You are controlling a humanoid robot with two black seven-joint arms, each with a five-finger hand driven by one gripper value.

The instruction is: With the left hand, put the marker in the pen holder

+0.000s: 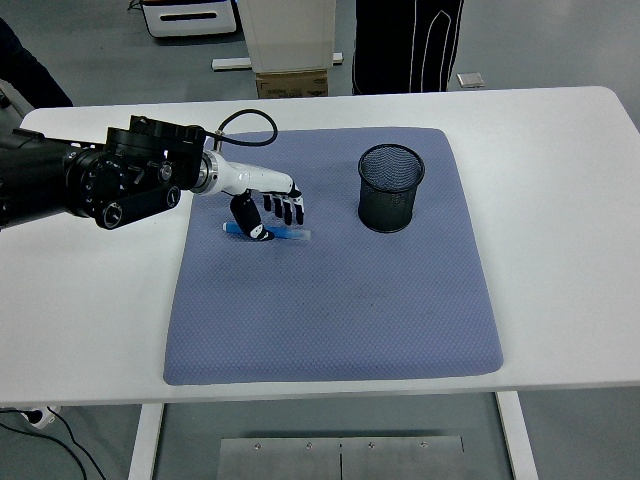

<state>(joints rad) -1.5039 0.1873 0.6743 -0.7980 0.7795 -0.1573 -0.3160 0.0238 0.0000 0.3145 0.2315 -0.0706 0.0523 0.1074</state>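
Observation:
A blue marker [283, 234] lies flat on the blue-grey mat [330, 310], left of the middle. My left hand [272, 214] hangs right over it with the fingers [291, 210] pointing down behind the marker and the thumb [246, 216] over its middle. The fingers are apart and not closed on the marker, which rests on the mat. The black mesh pen holder [391, 187] stands upright on the mat to the right, about a hand's length away, and looks empty. My right arm is out of view.
The mat lies on a white table [560, 200]. A person in dark trousers [408, 45] stands beyond the far edge. A cardboard box [292, 82] sits on the floor behind the table.

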